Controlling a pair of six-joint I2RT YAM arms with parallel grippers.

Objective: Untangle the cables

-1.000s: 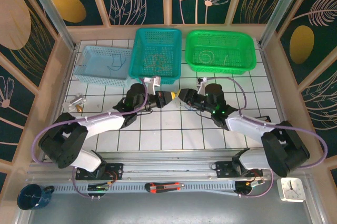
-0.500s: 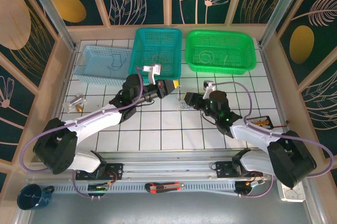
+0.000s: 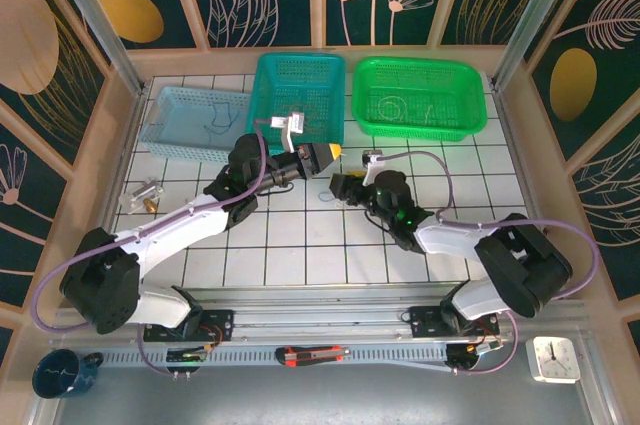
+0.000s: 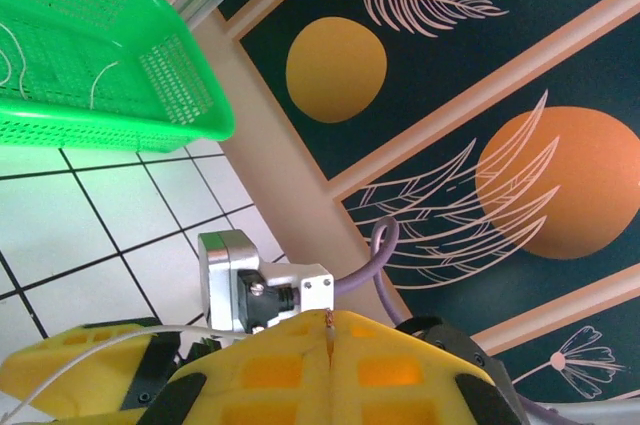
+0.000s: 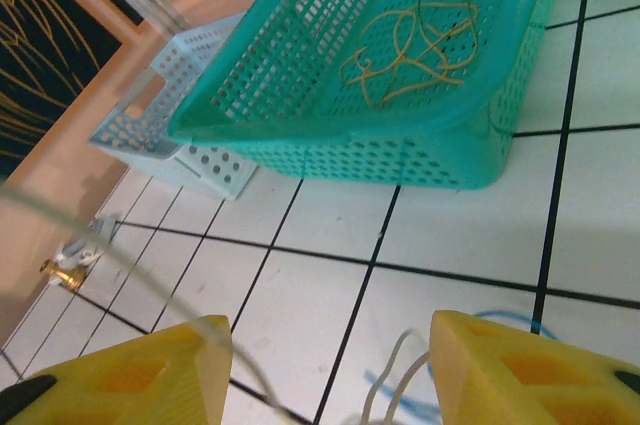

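Observation:
My left gripper (image 3: 327,154) hangs above the tiles just in front of the teal basket (image 3: 297,105). Its yellow jaws are shut, and in the left wrist view a thin brownish-white cable end (image 4: 328,322) is pinched in the seam of that gripper (image 4: 329,337). A whitish strand (image 4: 95,347) trails off to the left below it. My right gripper (image 3: 340,188) is low over the table with its jaws open. In the right wrist view, whitish cables (image 5: 385,393) and a blue cable (image 5: 415,400) lie on the tile between that gripper's (image 5: 330,370) fingers, untouched by them. A blurred thin strand (image 5: 95,230) crosses close in front of its left finger.
The teal basket (image 5: 300,95) holds brownish-yellow wires (image 5: 410,40). A green basket (image 3: 420,95) holds whitish wires, and a light blue basket (image 3: 195,123) stands at the back left. A small metal part (image 3: 145,195) lies at the left. A box cutter (image 3: 312,354) lies on the front rail.
My right gripper has opened, low over the table. My left gripper has pulled back and up toward the teal basket, still shut.

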